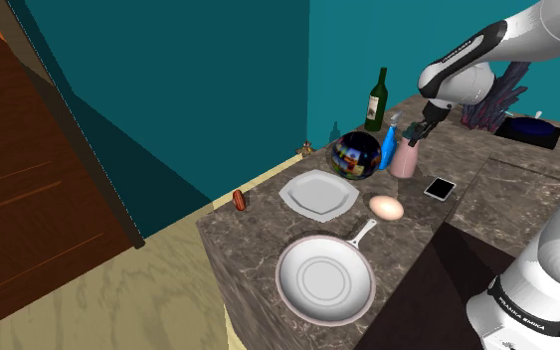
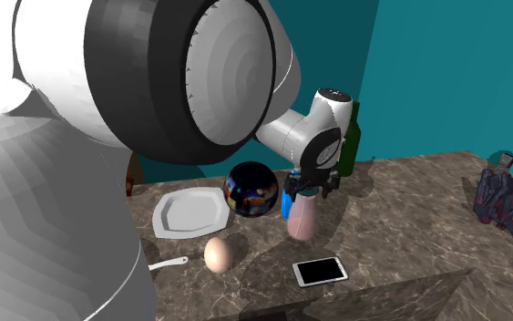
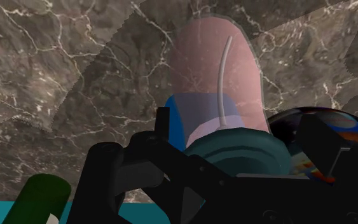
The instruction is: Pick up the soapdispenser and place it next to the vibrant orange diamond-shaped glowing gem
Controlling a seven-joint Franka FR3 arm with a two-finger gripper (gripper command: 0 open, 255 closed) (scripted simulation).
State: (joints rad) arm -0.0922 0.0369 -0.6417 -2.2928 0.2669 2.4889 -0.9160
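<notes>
Currently the soap dispenser (image 1: 404, 159) stands upright near the counter's (image 1: 258, 249) far edge, just beside a glossy ball (image 1: 357, 154). The gripper (image 1: 418, 133) sits at its pump top; whether it is clamped, I cannot tell. Risk: an off-centre hold on the narrow pump could tip the dispenser into the ball.

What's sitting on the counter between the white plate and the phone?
An egg lies between the white plate and the phone, touching neither. The shoulder view shows this.
</notes>
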